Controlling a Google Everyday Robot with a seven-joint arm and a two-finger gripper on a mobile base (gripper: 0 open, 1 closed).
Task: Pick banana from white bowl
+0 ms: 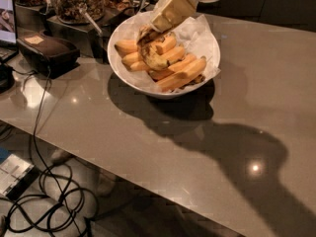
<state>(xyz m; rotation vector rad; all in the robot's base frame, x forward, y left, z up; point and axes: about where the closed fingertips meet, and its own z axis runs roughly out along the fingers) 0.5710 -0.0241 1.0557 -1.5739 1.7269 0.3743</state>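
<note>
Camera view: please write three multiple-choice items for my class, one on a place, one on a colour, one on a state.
1. Where is the gripper? A over the white bowl; B far to its right; C below it.
2. The banana under the gripper is: A green; B yellow with dark spots; C red.
3. The white bowl is: A empty; B overturned; C upright, holding several bananas on paper.

A: the gripper reaches down into the bowl from above.
B: its skin is yellow, flecked with brown.
C: bananas lie piled inside the paper lining.
</note>
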